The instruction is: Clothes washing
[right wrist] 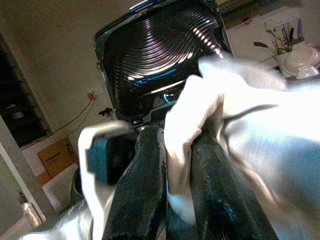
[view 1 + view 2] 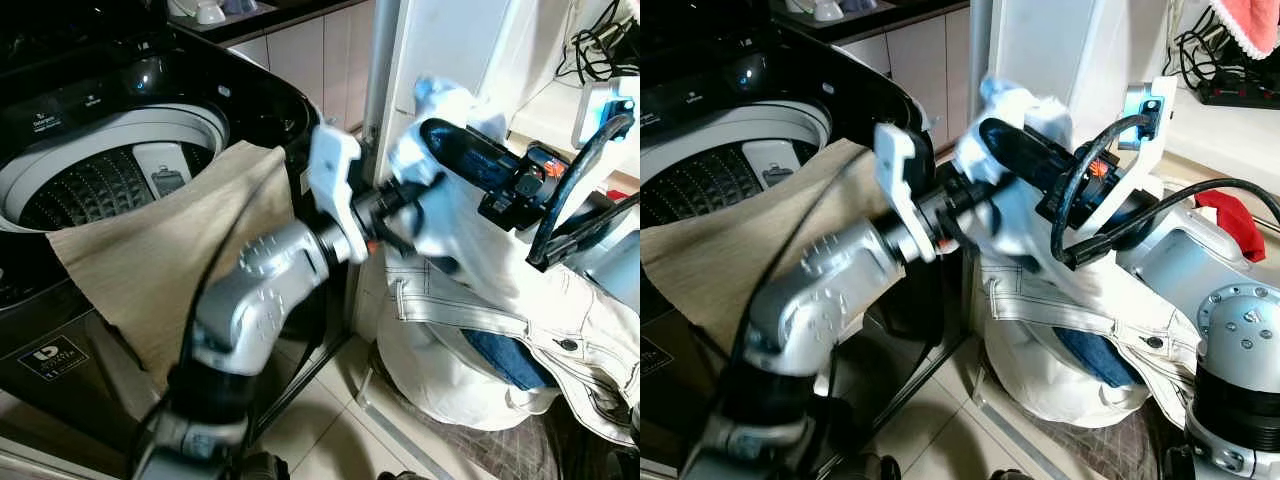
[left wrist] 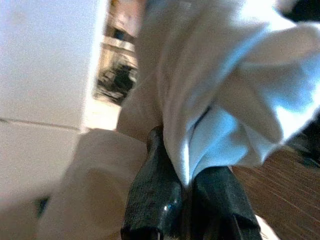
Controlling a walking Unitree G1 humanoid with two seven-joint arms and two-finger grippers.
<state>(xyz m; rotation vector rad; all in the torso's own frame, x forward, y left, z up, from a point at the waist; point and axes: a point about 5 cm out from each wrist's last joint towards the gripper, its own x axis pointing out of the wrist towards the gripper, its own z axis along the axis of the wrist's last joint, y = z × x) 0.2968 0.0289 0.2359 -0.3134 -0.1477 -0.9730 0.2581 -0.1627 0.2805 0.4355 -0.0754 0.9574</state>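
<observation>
A white garment hangs in the air between both arms, to the right of the black top-loading washing machine. My left gripper is shut on a fold of it; its fingers pinch the white cloth. My right gripper is shut on the garment's upper part, with white fabric squeezed between its fingers. The machine's lid stands open, and a beige cloth drapes over the drum's rim.
A white laundry bag with blue denim and more white clothing stands on a dark brown wood-grained surface to the right of the machine. A white cabinet side rises behind it. Cables and a red cloth lie at the right.
</observation>
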